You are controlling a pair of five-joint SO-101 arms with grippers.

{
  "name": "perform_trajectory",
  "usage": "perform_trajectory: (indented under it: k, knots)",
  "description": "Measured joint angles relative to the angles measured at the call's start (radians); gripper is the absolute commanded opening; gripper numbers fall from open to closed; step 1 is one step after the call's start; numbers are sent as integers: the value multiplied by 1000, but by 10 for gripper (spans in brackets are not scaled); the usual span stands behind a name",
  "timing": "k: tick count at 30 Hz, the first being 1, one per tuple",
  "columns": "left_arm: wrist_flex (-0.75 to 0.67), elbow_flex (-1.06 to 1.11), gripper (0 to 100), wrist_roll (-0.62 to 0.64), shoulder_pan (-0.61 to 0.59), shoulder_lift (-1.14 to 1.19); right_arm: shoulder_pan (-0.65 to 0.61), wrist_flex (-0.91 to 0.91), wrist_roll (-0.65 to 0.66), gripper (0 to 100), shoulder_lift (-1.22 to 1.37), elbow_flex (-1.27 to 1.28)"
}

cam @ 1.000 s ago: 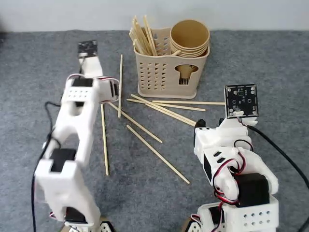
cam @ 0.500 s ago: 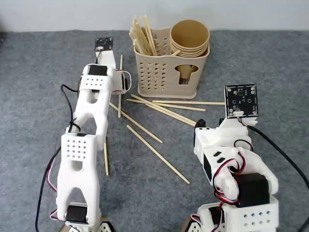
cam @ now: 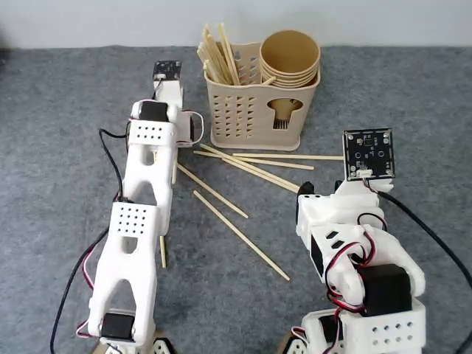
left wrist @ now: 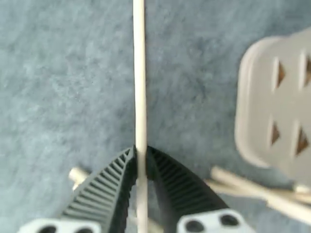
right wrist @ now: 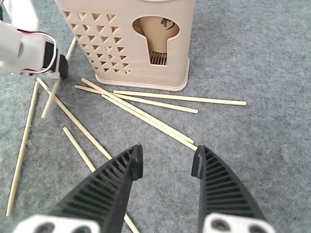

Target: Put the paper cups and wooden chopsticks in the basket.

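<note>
A beige perforated basket (cam: 254, 110) stands at the back of the grey carpet, holding stacked paper cups (cam: 290, 55) and a bundle of wooden chopsticks (cam: 217, 55). Several loose chopsticks (cam: 251, 166) lie in front of it, one longer stick (cam: 240, 234) nearer the arms. My left arm (cam: 151, 147) stretches out along the basket's left side. In the left wrist view my left gripper (left wrist: 140, 151) is shut on a single chopstick (left wrist: 139, 73) lying on the carpet, with the basket's corner (left wrist: 277, 107) close by. My right gripper (right wrist: 165, 160) is open and empty above the carpet, short of the loose sticks (right wrist: 146, 114).
Another chopstick (cam: 162, 251) lies partly under the left arm. The right arm (cam: 354, 243) sits folded at the front right. The left arm's wrist (right wrist: 24, 48) is beside the basket (right wrist: 121, 43) in the right wrist view. Open carpet lies right of the basket.
The left arm has stretched forward and rightward to the basket's left side, gripping the chopstick that lay there. The right arm has not moved.
</note>
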Motion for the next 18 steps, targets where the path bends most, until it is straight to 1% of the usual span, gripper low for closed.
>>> perform_trajectory:
  k: [2,4,7,18]
  knots:
    - [63,-68,12,0,-5,2,0,0,0,186,0,0]
    - [81,-71,12,0,2,-8,0,0,0,186,0,0]
    - [91,-71,12,-2,6,-26,0,0,0,186,0,0]
    - [94,-72,11,-2,0,-250,0,0,0,186,0,0]
